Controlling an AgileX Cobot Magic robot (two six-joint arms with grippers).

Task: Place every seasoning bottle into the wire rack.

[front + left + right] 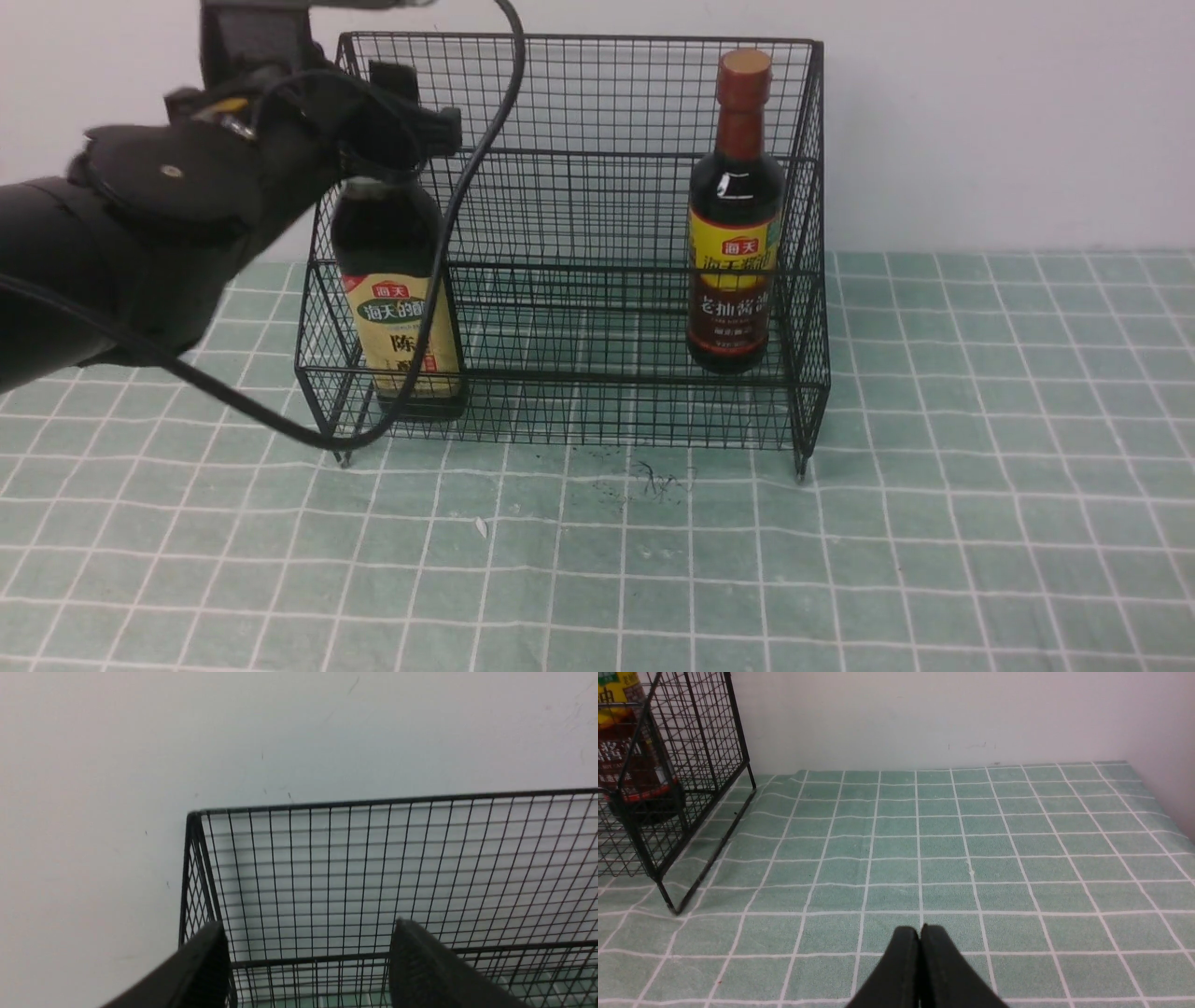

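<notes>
Black left fingers (411,131) over wide bottle's (397,280) hidden cap

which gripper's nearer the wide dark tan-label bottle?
Left. Left gripper at the neck of the wide dark tan-label bottle; right gripper shut, over the green checked cloth, beyond the right side of the black wire rack.

The black wire-mesh rack (579,38) is thin, slightly shiny metal. Below the left gripper (308,933), the wide dark bottle with the tan label (401,317) looks glossy and smooth, its label like paper. The green checked cloth (1017,835) under the right gripper (920,938) looks soft, matt and a little wrinkled.
</notes>
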